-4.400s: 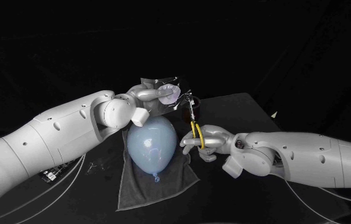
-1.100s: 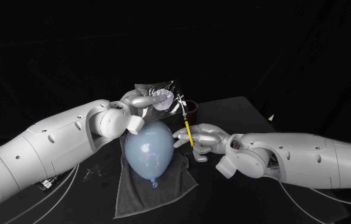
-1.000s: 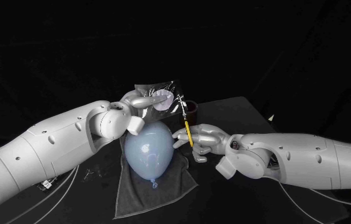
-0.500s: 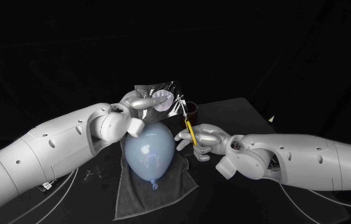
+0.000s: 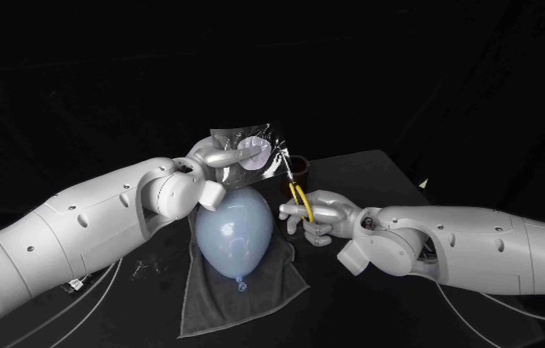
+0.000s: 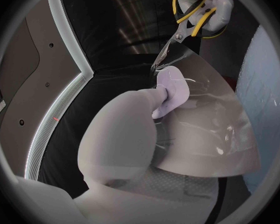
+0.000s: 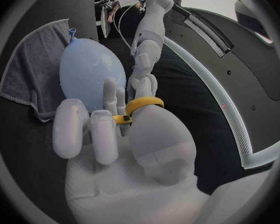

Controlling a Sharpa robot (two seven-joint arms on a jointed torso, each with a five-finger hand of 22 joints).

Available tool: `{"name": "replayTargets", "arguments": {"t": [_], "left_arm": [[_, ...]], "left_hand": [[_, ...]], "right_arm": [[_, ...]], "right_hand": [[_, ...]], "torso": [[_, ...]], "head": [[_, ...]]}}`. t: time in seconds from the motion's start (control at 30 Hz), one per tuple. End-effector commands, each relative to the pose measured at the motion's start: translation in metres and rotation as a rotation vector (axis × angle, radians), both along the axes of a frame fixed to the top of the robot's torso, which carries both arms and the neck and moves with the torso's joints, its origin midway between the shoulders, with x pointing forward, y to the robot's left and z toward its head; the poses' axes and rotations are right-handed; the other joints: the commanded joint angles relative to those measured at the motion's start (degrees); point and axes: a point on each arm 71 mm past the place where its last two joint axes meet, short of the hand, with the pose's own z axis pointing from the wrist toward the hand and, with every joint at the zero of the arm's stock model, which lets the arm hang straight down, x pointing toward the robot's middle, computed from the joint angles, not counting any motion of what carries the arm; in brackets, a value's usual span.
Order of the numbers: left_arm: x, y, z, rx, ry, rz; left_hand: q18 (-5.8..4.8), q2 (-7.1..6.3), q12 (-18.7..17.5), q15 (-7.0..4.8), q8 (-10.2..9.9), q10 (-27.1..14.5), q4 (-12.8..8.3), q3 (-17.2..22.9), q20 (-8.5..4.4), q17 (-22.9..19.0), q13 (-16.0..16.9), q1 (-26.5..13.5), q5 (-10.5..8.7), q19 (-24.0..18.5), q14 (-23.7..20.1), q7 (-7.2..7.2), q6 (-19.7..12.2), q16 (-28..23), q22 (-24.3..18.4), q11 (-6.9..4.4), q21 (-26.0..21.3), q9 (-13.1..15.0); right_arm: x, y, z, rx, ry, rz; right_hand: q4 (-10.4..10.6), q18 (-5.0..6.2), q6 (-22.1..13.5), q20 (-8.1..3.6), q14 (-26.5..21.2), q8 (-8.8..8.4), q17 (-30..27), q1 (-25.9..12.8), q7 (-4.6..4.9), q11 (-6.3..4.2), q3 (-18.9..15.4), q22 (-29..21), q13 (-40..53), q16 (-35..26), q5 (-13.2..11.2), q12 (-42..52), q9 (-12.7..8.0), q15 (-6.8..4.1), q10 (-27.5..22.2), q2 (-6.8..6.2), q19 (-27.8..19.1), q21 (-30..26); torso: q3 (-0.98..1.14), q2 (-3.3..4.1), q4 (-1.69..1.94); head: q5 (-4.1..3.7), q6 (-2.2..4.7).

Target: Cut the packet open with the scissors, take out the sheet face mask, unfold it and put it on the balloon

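The left hand (image 5: 225, 157) holds the packet (image 6: 209, 129) up in the air above the far end of the balloon (image 5: 235, 234). Its thumb and fingers are pinched on a pale lilac round patch (image 6: 172, 88) on the packet's face. The packet stands roughly upright, its flat side turned towards the robot, and its glossy film catches the light.

The right hand (image 5: 321, 216) sits just beside it on the robot's right and a little lower, grasping the scissors (image 5: 298, 193). Its thumb is through one yellow loop and its fingers are wrapped round the other. The blades point up towards the packet's near lower corner. In the left wrist view they stand slightly apart, with their tips at the packet's edge close to the lilac patch. From where I look I cannot tell whether they are actually biting into the film or just touching it.

Below both hands, the pale blue balloon lies lengthwise on a grey towel (image 5: 256, 297) spread over the black table (image 5: 364, 175). Its knotted neck points towards the robot. The balloon's rounded far end sits under the left wrist, and the right hand hovers just beside the balloon's flank, apart from it.
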Motion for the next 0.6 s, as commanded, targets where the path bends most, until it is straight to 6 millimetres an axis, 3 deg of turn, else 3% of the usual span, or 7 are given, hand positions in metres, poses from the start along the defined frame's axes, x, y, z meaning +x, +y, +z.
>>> {"name": "replayTargets", "arguments": {"t": [0.03, 0.17, 0.23, 0.27, 0.43, 0.6], "left_arm": [[-0.0023, -0.0037, 0.0019, -0.004, -0.025, -0.024], [-0.0027, -0.0039, 0.0021, -0.006, -0.028, -0.024], [-0.0025, -0.0035, 0.0022, -0.006, -0.030, -0.021], [-0.0025, -0.0033, 0.0022, -0.006, -0.030, -0.020], [-0.0024, -0.0025, 0.0024, -0.007, -0.034, -0.015], [-0.0027, -0.0023, 0.0029, -0.010, -0.039, -0.010]], "left_hand": [[0.86, 0.52, -0.17, -0.06, 0.40, 0.50, -0.09, 0.20, 0.01, -0.05, -0.08, 0.00, 0.17, 0.49, 0.45, -0.07, 0.27, -0.34, -0.02, 0.03, 0.05, 0.05], [0.86, 0.52, -0.17, -0.06, 0.40, 0.50, -0.09, 0.20, 0.01, -0.05, -0.08, 0.00, 0.17, 0.49, 0.45, -0.07, 0.27, -0.34, -0.02, 0.03, 0.05, 0.05], [0.86, 0.52, -0.17, -0.06, 0.40, 0.50, -0.09, 0.20, 0.01, -0.05, -0.08, 0.00, 0.17, 0.49, 0.45, -0.07, 0.27, -0.34, -0.02, 0.03, 0.05, 0.05], [0.86, 0.52, -0.17, -0.06, 0.40, 0.50, -0.09, 0.20, 0.01, -0.05, -0.08, 0.00, 0.17, 0.49, 0.45, -0.07, 0.27, -0.34, -0.02, 0.03, 0.05, 0.05], [0.86, 0.52, -0.17, -0.06, 0.40, 0.50, -0.09, 0.20, 0.01, -0.05, -0.08, 0.00, 0.17, 0.49, 0.45, -0.07, 0.27, -0.34, -0.02, 0.03, 0.05, 0.05], [0.86, 0.52, -0.17, -0.06, 0.40, 0.50, -0.09, 0.20, 0.01, -0.05, -0.08, 0.00, 0.17, 0.49, 0.45, -0.07, 0.27, -0.34, -0.02, 0.03, 0.05, 0.05]], "right_arm": [[-0.0001, 0.0027, 0.0019, 0.017, 0.000, 0.017], [0.0002, 0.0033, 0.0023, 0.019, -0.006, 0.009], [0.0003, 0.0037, 0.0026, 0.021, -0.008, 0.006], [0.0004, 0.0039, 0.0026, 0.021, -0.009, 0.005], [0.0012, 0.0044, 0.0028, 0.011, -0.018, -0.012], [0.0020, 0.0048, 0.0029, -0.003, -0.027, -0.030]], "right_hand": [[-0.38, -1.18, -0.04, -0.42, 3.34, 0.30, 0.47, -0.46, -0.39, -5.50, -1.63, 7.72, 1.11, 0.13, -0.11, 0.73, 0.36, -0.53, 5.68, 0.33, 0.21, 0.34], [-0.45, -1.12, -0.79, -0.45, 3.32, 0.29, 0.35, -0.98, -0.26, -5.37, -1.65, 7.62, 2.75, 0.07, -0.12, 1.13, 0.80, -0.47, 4.26, 0.00, 0.04, 0.10], [-0.46, -1.09, -4.84, 0.27, 3.12, -2.19, -0.44, -1.65, 1.54, -3.60, -1.61, 7.31, 1.22, -0.26, -0.11, -3.28, 0.18, 0.86, -1.78, -0.74, -0.39, -0.58], [-0.58, -1.04, -7.85, 1.05, 2.99, -4.06, -0.92, -1.92, 3.09, -2.04, -1.62, 7.01, -0.53, -0.44, -0.08, -6.82, -0.33, 2.01, -6.08, -1.24, -0.78, -1.19], [-0.93, -0.38, -15.95, 4.25, 2.25, -9.65, -3.14, -2.79, 7.51, 2.13, -1.59, 5.11, -6.44, -1.15, -0.16, -14.46, -2.71, 5.91, -13.75, -2.11, -3.09, -4.85], [-0.84, 0.48, -18.91, 5.76, 1.69, -10.87, -4.54, -3.74, 8.66, 3.33, -1.61, 3.53, -9.17, -1.56, -0.11, -16.56, -3.59, 6.91, -16.81, -2.95, -4.85, -7.64]], "torso": [[-0.02, -0.01, 0.06], [-0.03, -0.04, 0.06], [-0.02, -0.02, 0.02], [-0.03, -0.02, 0.01], [-0.01, -0.02, 0.00], [-0.03, 0.01, 0.00]], "head": [[-0.28, 0.17], [-0.23, 0.30], [-0.33, 0.38], [-0.33, 0.40], [-0.35, 0.56], [-0.38, 0.74]]}}
